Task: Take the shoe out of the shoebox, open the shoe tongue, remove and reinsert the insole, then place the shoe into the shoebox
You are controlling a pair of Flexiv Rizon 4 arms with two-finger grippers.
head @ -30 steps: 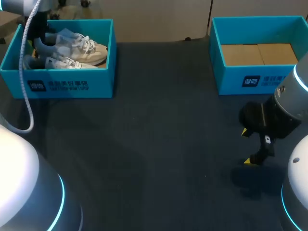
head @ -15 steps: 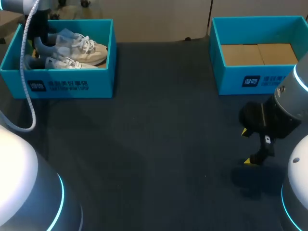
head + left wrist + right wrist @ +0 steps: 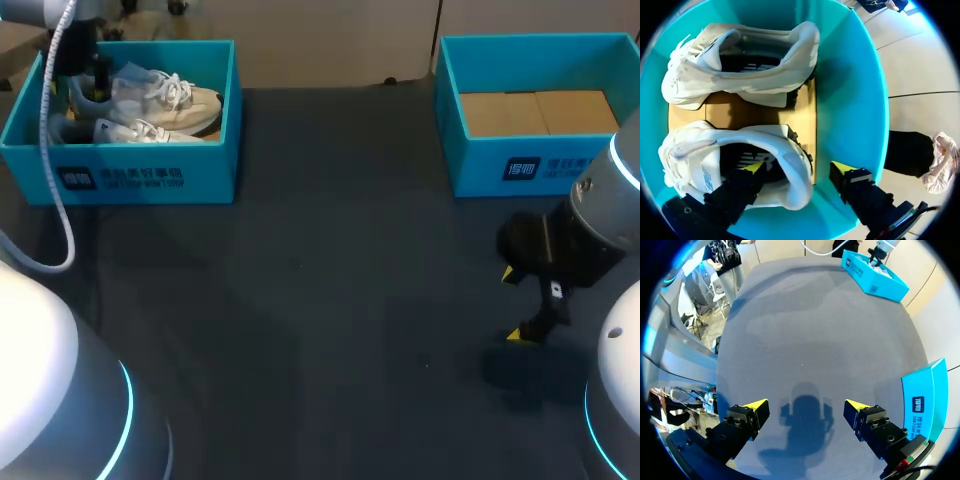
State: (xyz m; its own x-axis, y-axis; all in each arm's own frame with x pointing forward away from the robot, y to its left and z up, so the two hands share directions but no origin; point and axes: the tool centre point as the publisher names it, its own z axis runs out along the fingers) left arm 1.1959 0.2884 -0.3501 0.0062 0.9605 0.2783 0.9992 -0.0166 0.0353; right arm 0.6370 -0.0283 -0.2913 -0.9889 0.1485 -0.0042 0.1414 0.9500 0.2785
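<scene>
Two white sneakers lie side by side in the teal shoebox at the table's far left. My left gripper is down in that box at the heel end and stands open. One of its fingers is inside the mouth of the farther sneaker, and the other is outside the heel by the box wall, clear of the shoe. The second sneaker lies just in front. In the head view the left gripper is over the heels. My right gripper hangs open over bare table at the right.
A second teal box with a bare cardboard floor stands at the far right, just behind my right gripper. The dark table top stretches between the two boxes.
My left gripper's fingers have spread apart off the sneaker's heel. That sneaker sat a little higher before and has settled down into the box. The right arm has kept still.
</scene>
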